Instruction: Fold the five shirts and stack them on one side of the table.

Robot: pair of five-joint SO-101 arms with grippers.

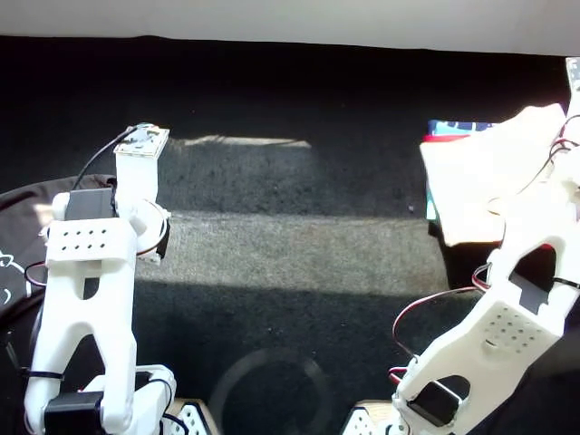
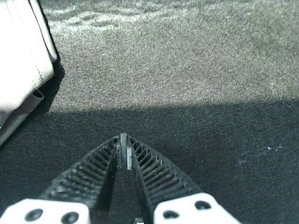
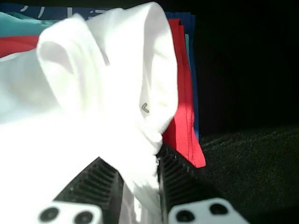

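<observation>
Stack [image 1: 453, 132] of shirts at the counter's [image 1: 290, 245] three o'clock edge: a white shirt [image 1: 485, 181] lies rumpled on top, with a red shirt [image 3: 184, 112], a teal shirt [image 3: 18, 23] and a blue shirt [image 3: 192, 56] under it. The right end effector [image 3: 135, 161] is clamped on a fold of the white shirt. The left end effector [image 2: 124, 149], toward ten o'clock, hangs over the dark counter with its tips pressed together, holding nothing. At nine o'clock lies what may be a black shirt [image 1: 16, 227], mostly cut off.
</observation>
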